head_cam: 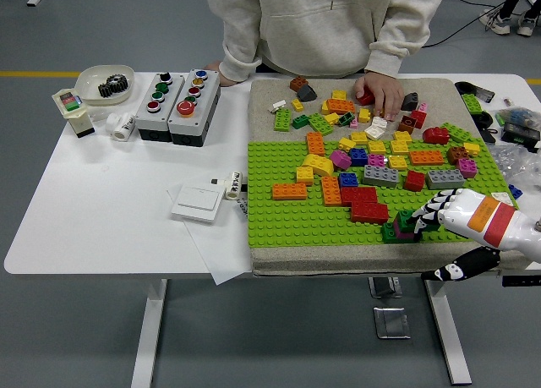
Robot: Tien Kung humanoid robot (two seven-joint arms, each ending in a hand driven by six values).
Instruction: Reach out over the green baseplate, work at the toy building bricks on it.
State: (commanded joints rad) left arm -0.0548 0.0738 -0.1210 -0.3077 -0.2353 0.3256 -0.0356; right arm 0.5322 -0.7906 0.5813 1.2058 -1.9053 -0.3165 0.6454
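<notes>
The right hand (452,215) reaches in from the right edge, its fingers (428,212) resting on a small green-and-magenta brick stack (401,227) near the green baseplate's (287,219) front right corner. At the worktop's (110,210) far side, a person's hand (385,92) rests on loose bricks.

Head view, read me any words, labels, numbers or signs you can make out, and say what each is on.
No text is legible.
White cylinder beside the white switch plate: dark print, too small to read.
White roll left of the button boxes: dark marks, blurred.
Right hand: orange and red wrist patches, no lettering visible.
</notes>
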